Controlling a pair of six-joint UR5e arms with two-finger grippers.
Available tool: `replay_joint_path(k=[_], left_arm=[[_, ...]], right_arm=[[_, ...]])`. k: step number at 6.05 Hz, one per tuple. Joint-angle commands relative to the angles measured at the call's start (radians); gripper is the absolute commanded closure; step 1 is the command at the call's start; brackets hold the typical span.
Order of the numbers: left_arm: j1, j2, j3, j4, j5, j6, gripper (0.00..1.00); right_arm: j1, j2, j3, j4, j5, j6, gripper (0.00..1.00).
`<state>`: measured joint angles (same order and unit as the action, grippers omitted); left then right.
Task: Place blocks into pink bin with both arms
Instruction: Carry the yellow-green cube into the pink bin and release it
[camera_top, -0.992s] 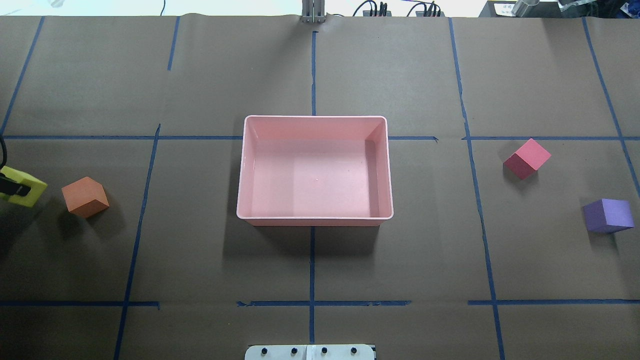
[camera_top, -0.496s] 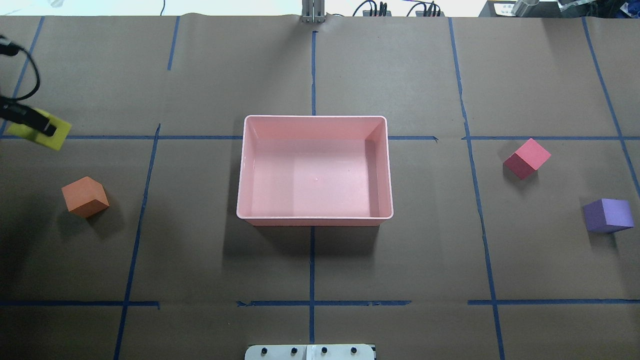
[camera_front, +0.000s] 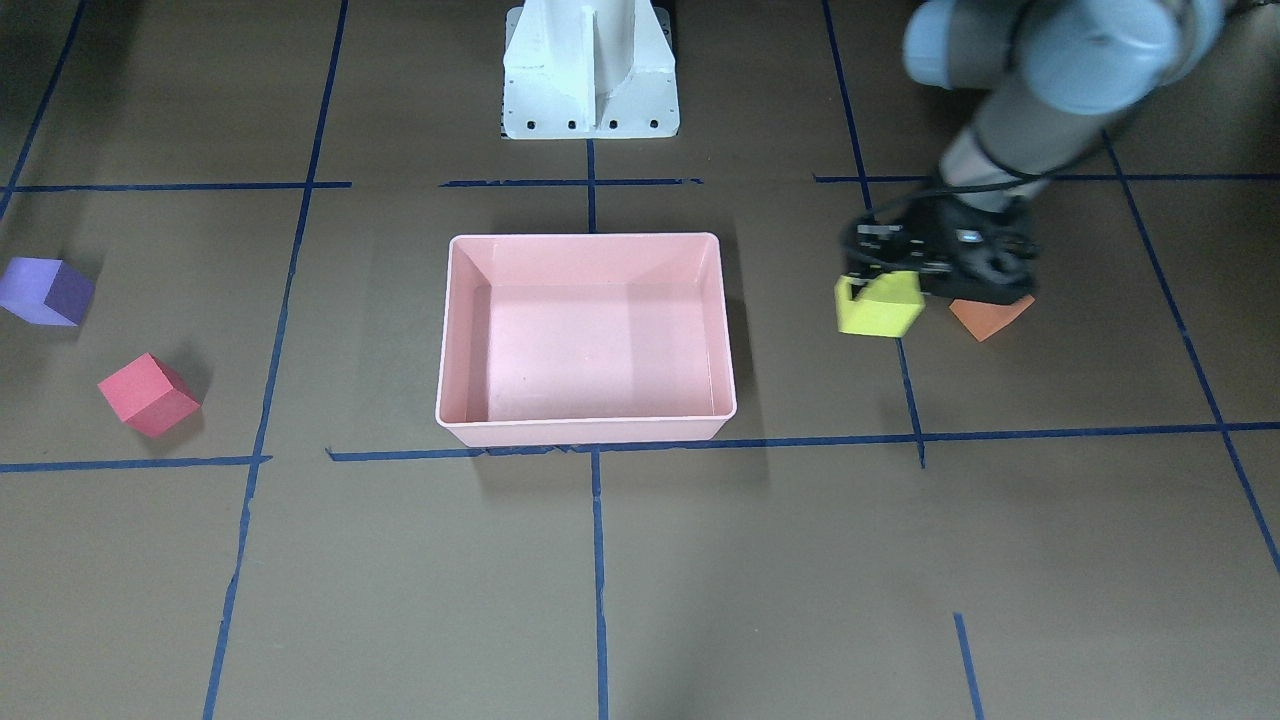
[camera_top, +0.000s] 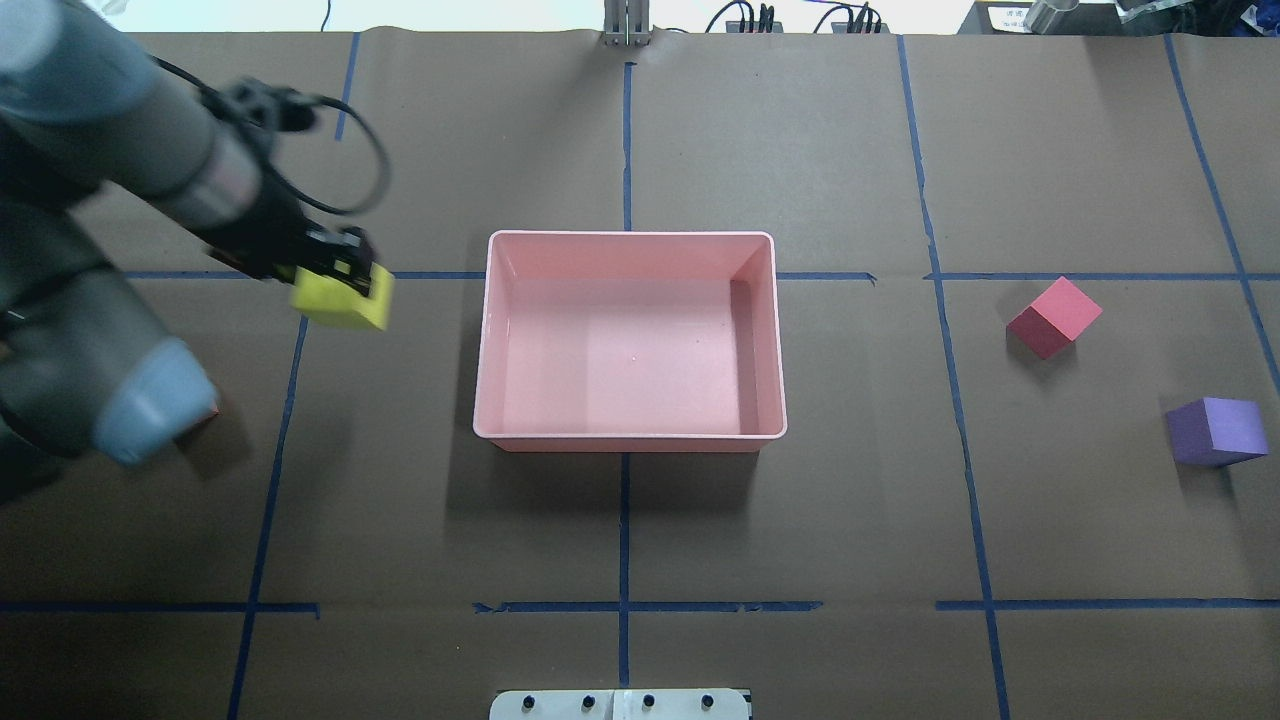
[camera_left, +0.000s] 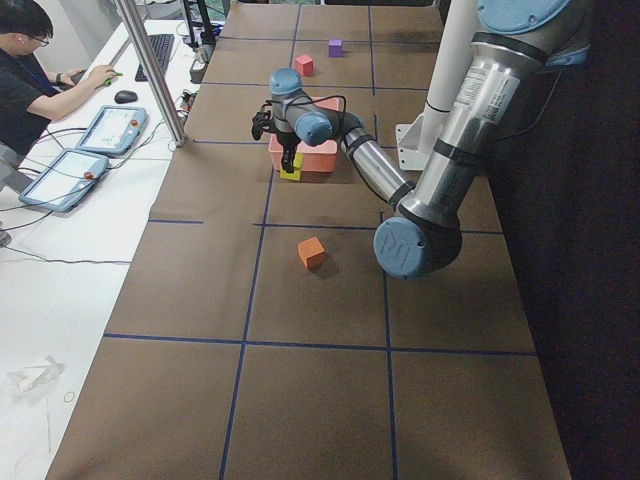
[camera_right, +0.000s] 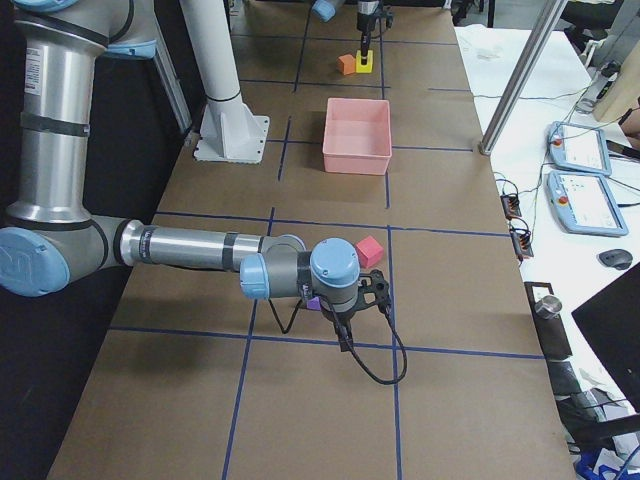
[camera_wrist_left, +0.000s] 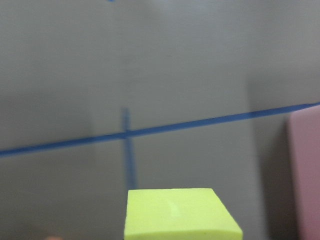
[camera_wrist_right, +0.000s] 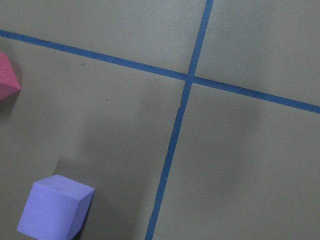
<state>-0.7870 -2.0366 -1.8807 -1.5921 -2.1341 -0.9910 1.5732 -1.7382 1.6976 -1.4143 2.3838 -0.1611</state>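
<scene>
Your left pincer (camera_top: 345, 278) is clamped on the yellow-green cube (camera_top: 342, 300), fingers on two opposite faces. The cube is outside the pink bin (camera_top: 630, 350), at about 9 o'clock from it in the overhead view and just short of its wall. From the left wrist camera you see the cube's top face at the bottom of the picture and the bin's edge at 3 o'clock, all somewhat blurred. The cube is lifted clear of the counter (camera_top: 640, 540).

The bin sits at the middle of the counter with nothing in it. The orange cube (camera_front: 990, 315) lies on the counter at roughly 8 o'clock from the bin in the overhead view, where the left arm (camera_top: 150, 130) covers nearly all of it. In the front-facing view it peeks out just beside the pincer.

The red cube (camera_top: 1055, 317) rests at 3 o'clock from the bin and the purple cube (camera_top: 1215, 430) at 4 o'clock, both well apart from it.

Your right arm (camera_right: 190, 247) reaches high over that side. The right pincer (camera_right: 343, 322) is near the purple cube, and you cannot tell how its jaws stand.
</scene>
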Motion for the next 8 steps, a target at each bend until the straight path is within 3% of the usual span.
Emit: replay_joint_path(k=[1, 2, 3, 5, 8], left_arm=[[0.146, -0.159, 0.015, 0.067, 0.082, -0.208, 0.65], [0.158, -0.227, 0.017, 0.154, 0.085, -0.215, 0.49], [0.158, -0.232, 0.028, 0.156, 0.109, -0.213, 0.00], [0.149, -0.272, 0.089, 0.158, 0.117, -0.230, 0.00], [0.138, -0.188, 0.027, 0.156, 0.112, -0.124, 0.00]], right_arm=[[-0.004, 0.000, 0.001, 0.000, 0.000, 0.000, 0.00], [-0.004, 0.000, -0.002, 0.000, 0.000, 0.000, 0.00], [-0.004, 0.000, 0.001, -0.002, 0.003, 0.000, 0.00], [-0.018, 0.044, 0.002, 0.000, 0.009, 0.005, 0.00], [-0.184, 0.173, 0.019, 0.012, 0.028, 0.002, 0.00]])
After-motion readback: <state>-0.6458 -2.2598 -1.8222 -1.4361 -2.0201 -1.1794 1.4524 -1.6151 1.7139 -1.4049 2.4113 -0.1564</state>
